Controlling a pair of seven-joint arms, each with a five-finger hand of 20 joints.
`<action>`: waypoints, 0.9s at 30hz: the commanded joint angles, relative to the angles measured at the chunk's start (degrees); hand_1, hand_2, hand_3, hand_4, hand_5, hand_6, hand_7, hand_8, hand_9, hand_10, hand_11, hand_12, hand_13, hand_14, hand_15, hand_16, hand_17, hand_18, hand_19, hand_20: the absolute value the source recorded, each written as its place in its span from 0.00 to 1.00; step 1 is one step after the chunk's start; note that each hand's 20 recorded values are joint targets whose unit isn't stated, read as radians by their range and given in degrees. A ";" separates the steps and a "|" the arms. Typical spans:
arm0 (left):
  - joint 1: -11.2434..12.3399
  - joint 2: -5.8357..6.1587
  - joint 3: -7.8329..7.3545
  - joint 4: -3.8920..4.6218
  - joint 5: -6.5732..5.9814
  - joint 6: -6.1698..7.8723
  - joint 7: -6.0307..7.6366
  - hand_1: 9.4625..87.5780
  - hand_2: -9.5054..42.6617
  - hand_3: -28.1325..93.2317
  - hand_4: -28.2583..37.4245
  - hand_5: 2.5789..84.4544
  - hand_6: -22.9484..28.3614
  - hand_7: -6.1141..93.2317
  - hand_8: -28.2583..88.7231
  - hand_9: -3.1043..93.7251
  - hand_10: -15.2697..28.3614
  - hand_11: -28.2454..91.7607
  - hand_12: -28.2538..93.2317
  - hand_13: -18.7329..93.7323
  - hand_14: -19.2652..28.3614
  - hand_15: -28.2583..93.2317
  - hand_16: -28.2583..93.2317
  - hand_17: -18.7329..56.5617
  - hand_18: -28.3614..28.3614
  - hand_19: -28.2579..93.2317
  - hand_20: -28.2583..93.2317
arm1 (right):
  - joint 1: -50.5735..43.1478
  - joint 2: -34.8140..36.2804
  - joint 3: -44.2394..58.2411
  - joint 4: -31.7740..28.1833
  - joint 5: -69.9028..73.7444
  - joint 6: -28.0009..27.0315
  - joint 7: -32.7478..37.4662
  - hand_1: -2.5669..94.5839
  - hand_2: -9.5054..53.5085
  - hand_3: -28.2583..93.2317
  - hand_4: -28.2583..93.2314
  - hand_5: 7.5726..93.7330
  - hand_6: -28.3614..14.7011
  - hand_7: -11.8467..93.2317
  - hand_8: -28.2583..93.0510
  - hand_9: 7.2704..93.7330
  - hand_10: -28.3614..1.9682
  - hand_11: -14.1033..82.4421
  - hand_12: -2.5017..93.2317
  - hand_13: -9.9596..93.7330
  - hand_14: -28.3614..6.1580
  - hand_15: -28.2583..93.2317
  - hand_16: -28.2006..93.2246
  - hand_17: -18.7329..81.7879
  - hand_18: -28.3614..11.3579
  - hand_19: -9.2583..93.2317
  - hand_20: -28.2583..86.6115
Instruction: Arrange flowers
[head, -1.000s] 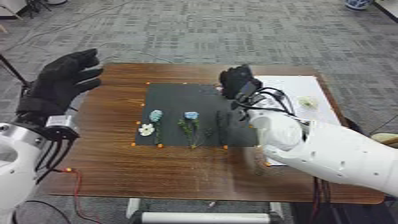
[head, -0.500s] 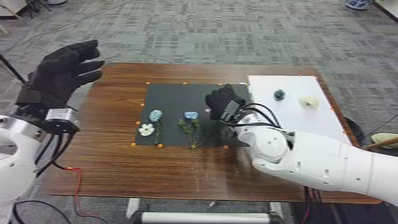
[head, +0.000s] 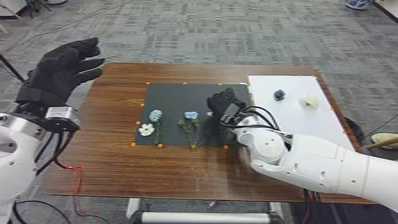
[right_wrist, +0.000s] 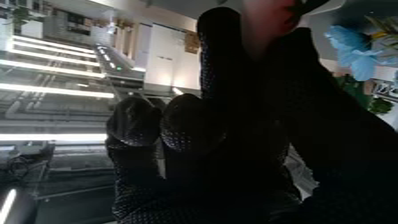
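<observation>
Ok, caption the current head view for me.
Right hand over the dark mat, two flowers on the white sheet.

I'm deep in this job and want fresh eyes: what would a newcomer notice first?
Probably the big black left hand, raised by the table's left edge. Then the right hand over the dark mat, and the bright white sheet on the right, holding a dark flower and a pale one.

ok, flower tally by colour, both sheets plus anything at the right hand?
white flower: 1
teal flower: 1
light blue flower: 1
dark blue flower: 1
cream flower: 1
pink flower: 1
Total: 6
</observation>
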 joint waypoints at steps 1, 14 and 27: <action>-0.20 0.00 -0.06 0.08 -0.07 -0.42 0.07 0.20 0.15 0.81 0.03 0.32 0.51 0.28 0.16 0.24 0.59 0.46 0.40 0.27 0.70 0.64 0.19 0.12 0.85 0.57 0.33 | 0.49 0.33 1.31 -0.52 0.50 -0.18 -1.03 0.45 0.00 0.87 0.00 0.73 0.75 0.50 0.20 0.86 0.80 0.33 0.46 0.73 0.64 0.92 0.52 0.53 0.20 0.97 0.76; -0.38 0.03 0.10 0.19 -0.09 -0.30 -0.10 0.20 0.15 0.81 0.03 0.32 0.51 0.27 0.16 0.24 0.59 0.46 0.40 0.27 0.70 0.63 0.19 0.12 0.85 0.57 0.33 | -0.33 0.63 3.13 -1.17 0.95 -1.87 -1.81 0.41 0.00 0.88 0.00 0.71 0.75 0.48 0.20 0.80 0.76 0.41 0.38 0.71 0.61 0.92 0.52 0.52 0.19 0.96 0.77; 6.75 -2.91 -3.94 -0.99 0.12 0.15 -0.19 0.20 0.15 0.81 0.03 0.32 0.51 0.27 0.16 0.24 0.59 0.46 0.40 0.27 0.69 0.64 0.19 0.12 0.85 0.57 0.33 | -12.78 10.47 26.38 -11.02 11.83 -0.87 -1.46 0.25 0.07 0.93 0.01 0.67 0.70 0.40 0.10 0.71 0.63 0.46 0.28 0.70 0.57 0.92 0.52 0.51 0.17 0.96 0.77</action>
